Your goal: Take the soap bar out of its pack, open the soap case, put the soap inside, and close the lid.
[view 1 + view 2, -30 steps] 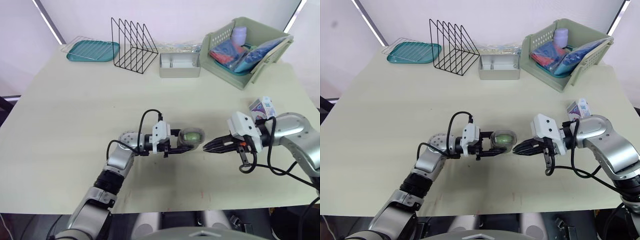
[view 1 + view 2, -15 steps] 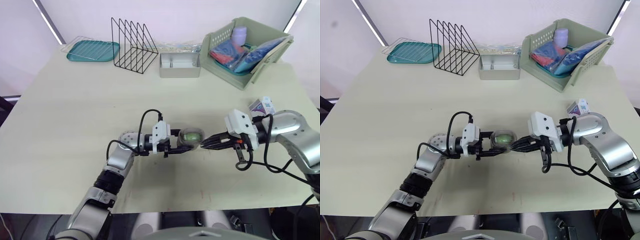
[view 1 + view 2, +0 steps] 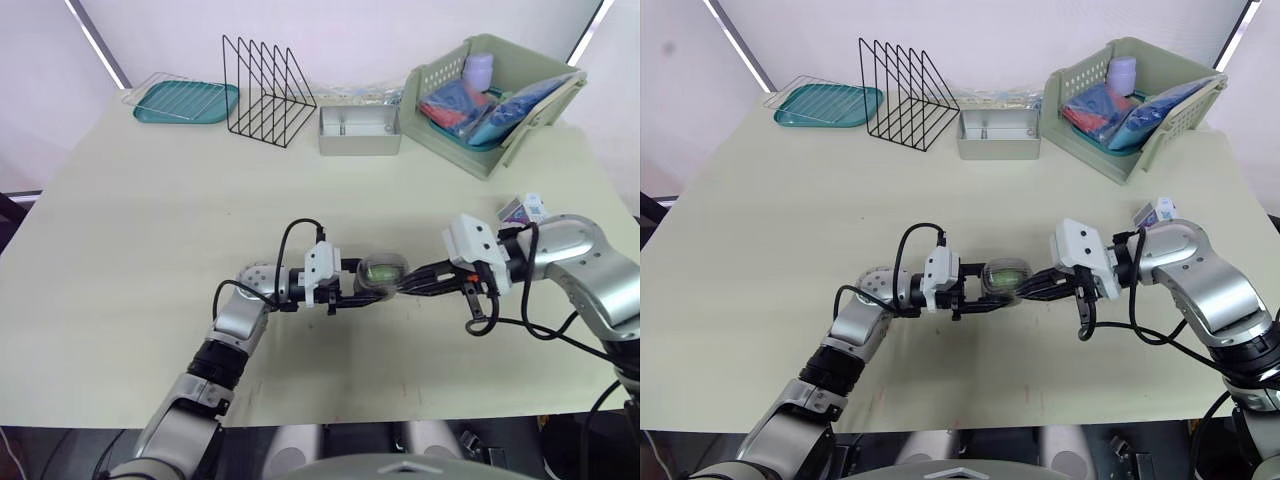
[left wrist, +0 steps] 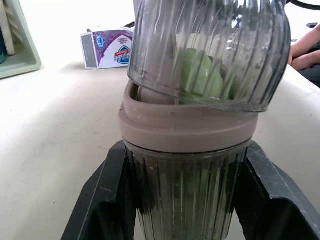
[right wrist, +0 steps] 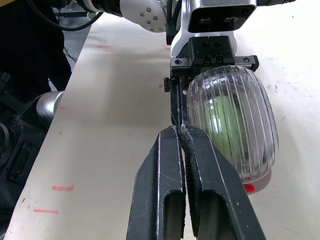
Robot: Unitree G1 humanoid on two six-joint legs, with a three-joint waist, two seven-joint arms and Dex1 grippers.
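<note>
The soap case is a clear ribbed shell with a taupe rim and the green soap inside. It lies at the table's front middle, with my left gripper shut on it. In the left wrist view the case shows its domed lid sitting slightly tilted on the rim, between the black fingers. My right gripper is shut, and its tips rest against the right side of the case. The purple and white soap pack lies behind my right arm.
At the back right stands a green basket with packets in it. A grey open box, a black wire rack and a teal tray line the back. A person's arm rests at the table's edge.
My right gripper has moved left, from a gap away to touching the case with its tips. The left gripper and the case have stayed put.
</note>
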